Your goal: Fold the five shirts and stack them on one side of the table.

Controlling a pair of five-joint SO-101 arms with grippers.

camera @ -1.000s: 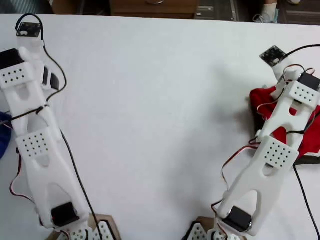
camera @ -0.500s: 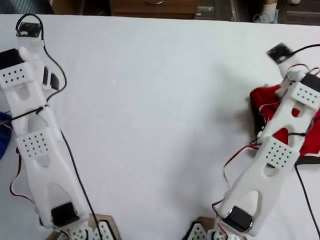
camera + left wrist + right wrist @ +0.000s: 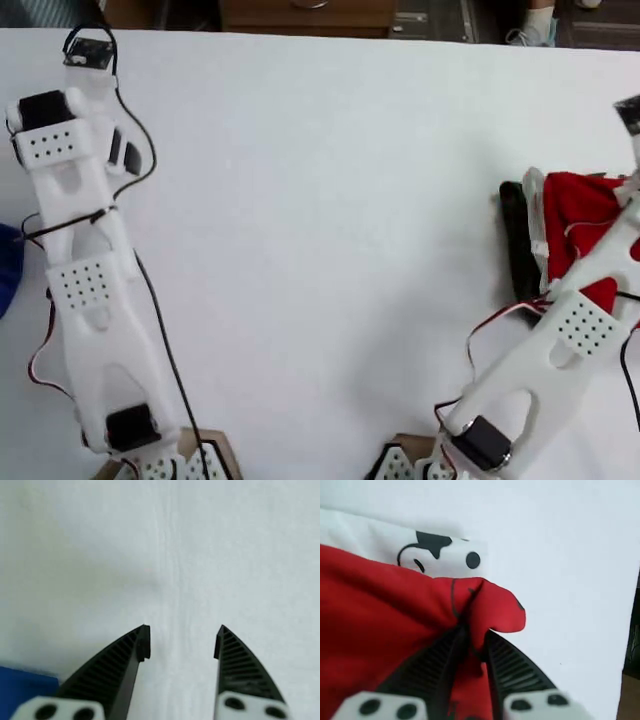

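The right tool (image 3: 475,639) is pressed together on a raised fold of the red shirt (image 3: 385,610), with the cloth pinched between its two black fingers. The rest of the red shirt spreads back under the tool. Just past the pinched fold, a white shirt (image 3: 380,540) with a black print lies beneath the red one and shows along its edge. Beyond that is the bare white table (image 3: 560,555).

From above, the red shirt (image 3: 585,205) sits bunched at the table's right edge, under the far end of the right arm (image 3: 560,350). A strip of the white shirt (image 3: 535,215) touches its inner side, and a black shirt (image 3: 518,250) lies just beside that.

The left tool (image 3: 181,640) is spread wide and holds nothing. It hangs over bare table (image 3: 210,555), with a corner of blue cloth (image 3: 25,685) near one finger. In the high view that blue cloth (image 3: 8,265) lies at the table's left edge, beside the left arm (image 3: 85,290) and well apart from the red pile.

A second ago the right arm lay across the red shirt and hid most of it. It has since swung out toward the right edge, carrying the red cloth with it, and the white and black shirts now show on the pile's inner side. The left arm has shifted a little away from the left edge.
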